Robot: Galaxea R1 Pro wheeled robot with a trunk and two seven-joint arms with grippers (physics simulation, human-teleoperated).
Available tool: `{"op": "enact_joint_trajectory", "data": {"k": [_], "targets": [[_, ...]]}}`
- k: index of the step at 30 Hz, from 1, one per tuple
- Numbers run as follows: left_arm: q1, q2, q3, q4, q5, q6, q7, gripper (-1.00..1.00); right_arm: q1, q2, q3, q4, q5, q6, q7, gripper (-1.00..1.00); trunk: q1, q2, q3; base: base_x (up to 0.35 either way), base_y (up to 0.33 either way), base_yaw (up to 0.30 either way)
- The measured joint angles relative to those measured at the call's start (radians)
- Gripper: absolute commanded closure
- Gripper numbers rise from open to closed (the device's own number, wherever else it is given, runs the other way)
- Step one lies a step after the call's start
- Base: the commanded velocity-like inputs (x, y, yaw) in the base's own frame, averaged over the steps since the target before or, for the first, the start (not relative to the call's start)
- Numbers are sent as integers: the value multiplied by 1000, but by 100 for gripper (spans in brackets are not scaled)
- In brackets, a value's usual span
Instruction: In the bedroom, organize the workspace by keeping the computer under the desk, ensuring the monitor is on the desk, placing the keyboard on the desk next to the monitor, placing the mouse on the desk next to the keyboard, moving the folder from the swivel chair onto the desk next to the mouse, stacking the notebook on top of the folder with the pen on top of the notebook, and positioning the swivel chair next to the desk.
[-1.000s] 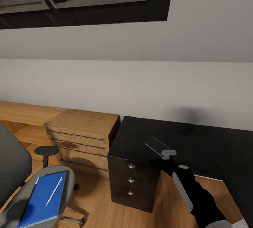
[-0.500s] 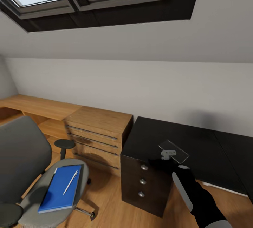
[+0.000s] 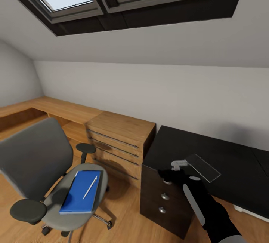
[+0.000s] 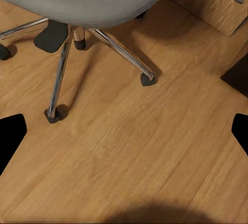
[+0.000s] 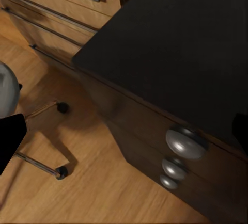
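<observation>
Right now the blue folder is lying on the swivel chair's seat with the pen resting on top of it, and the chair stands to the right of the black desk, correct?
Not quite. In the head view the swivel chair stands to the left of the desk, not the right, with the wooden dresser behind the gap between them. The rest holds: the folder lies on the seat with the pen on top.

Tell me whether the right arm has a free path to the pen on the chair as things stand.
Probably not yet. The right gripper hangs over the desk corner by the drawers, while the pen lies on the folder on the swivel chair seat, well off to the left. Nothing blocks the way, but the gap looks wide.
</observation>
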Motion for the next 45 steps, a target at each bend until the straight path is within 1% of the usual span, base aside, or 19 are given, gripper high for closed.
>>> {"op": "enact_joint_trajectory", "data": {"k": [19, 30, 45], "targets": [[0, 0, -2, 0, 0, 0, 0, -100, 0, 1, 2, 2, 0, 0, 0, -100, 0, 0, -13, 0, 0, 243], [0, 0, -2, 0, -2, -1, 0, -100, 0, 17, 2, 3, 4, 0, -2, -100, 0, 0, -24, 0, 0, 187], [0, 0, -2, 0, -2, -2, 0, -100, 0, 18, 3, 3, 5, 0, -2, -100, 0, 0, -41, 0, 0, 183]]}}
